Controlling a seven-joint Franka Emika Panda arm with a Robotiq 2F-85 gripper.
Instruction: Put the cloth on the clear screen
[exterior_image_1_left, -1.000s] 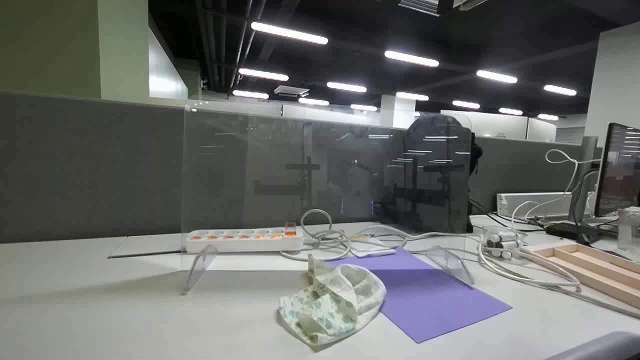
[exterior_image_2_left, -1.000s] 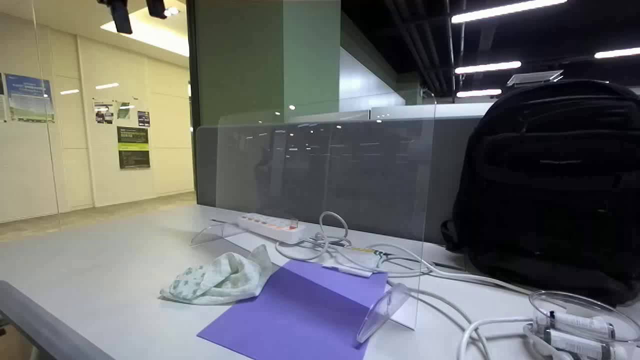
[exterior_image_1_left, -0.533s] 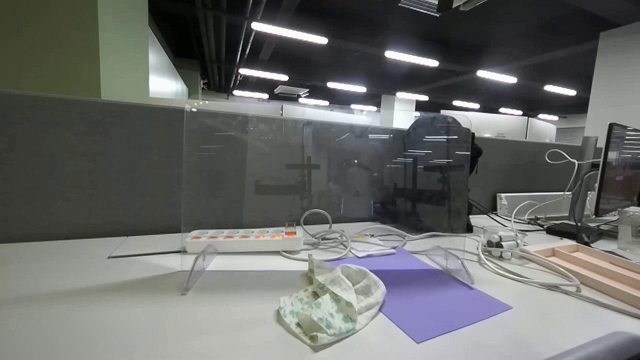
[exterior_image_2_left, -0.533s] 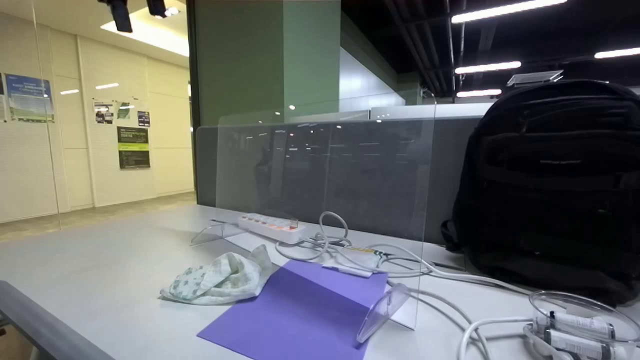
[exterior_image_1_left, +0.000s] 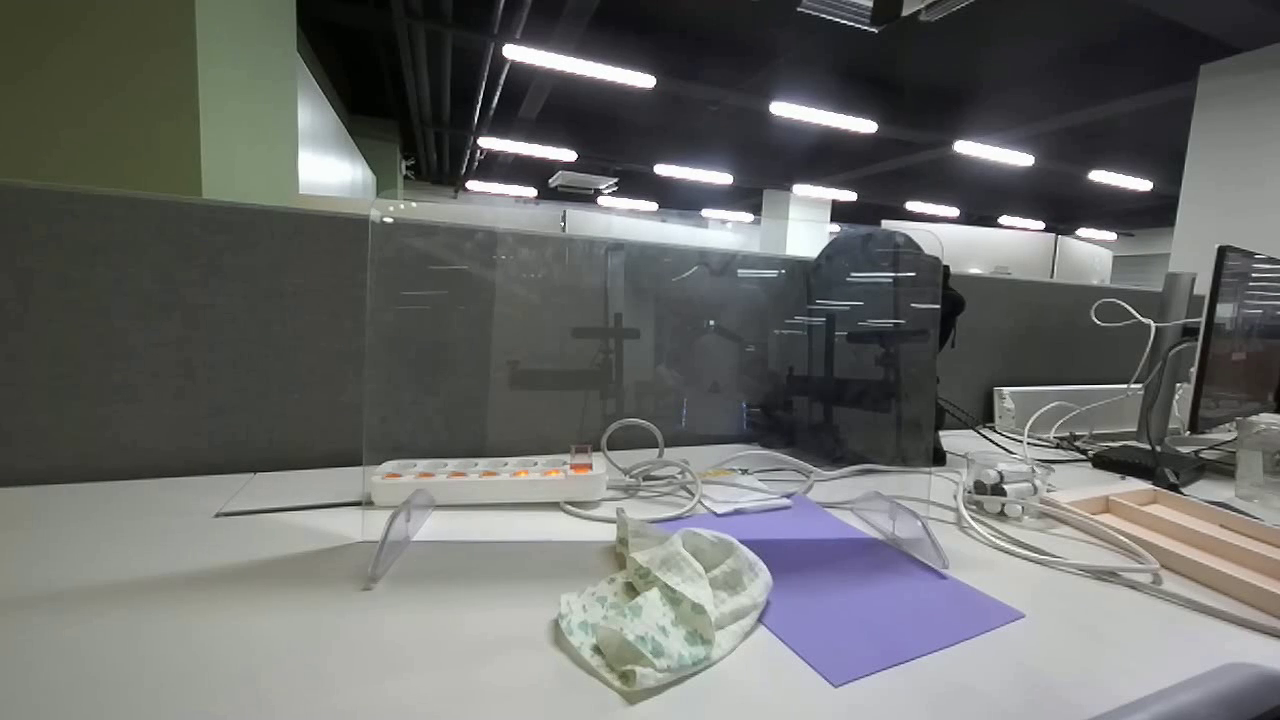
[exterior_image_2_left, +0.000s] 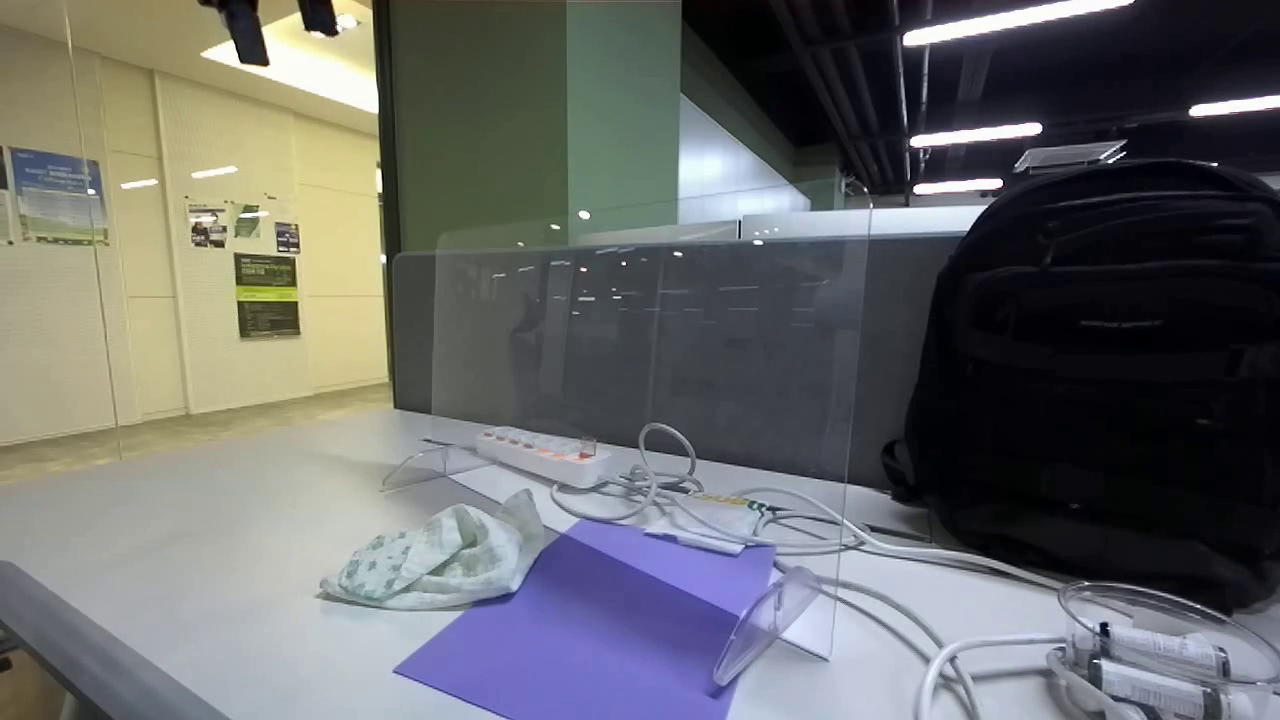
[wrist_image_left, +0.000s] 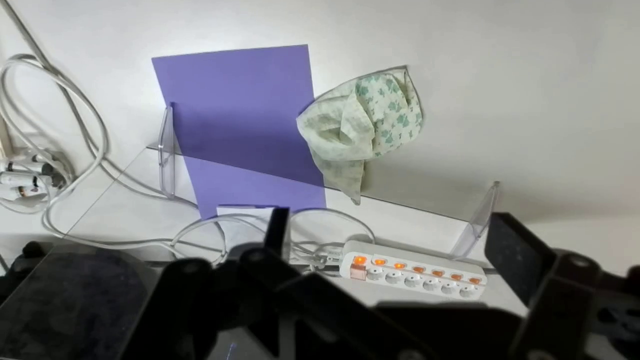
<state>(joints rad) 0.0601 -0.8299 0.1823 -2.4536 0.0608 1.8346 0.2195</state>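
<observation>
The cloth (wrist_image_left: 362, 125) lay crumpled on the counter (wrist_image_left: 510, 90), lapping the sheet (wrist_image_left: 240, 95), near 12 o'clock from the end effector (wrist_image_left: 392, 232) in the wrist view. It stood spread, gripping nothing, presumably for pickup; in an exterior view only fingertips (exterior_image_2_left: 245, 35) showed, toward 10 o'clock. Feet (exterior_image_1_left: 400, 540) held the screen (exterior_image_1_left: 560, 310) upright. Whether the cloth touched it was unclear.

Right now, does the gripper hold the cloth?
No, the wrist view shows the gripper open and the cloth lying on the table.
</observation>
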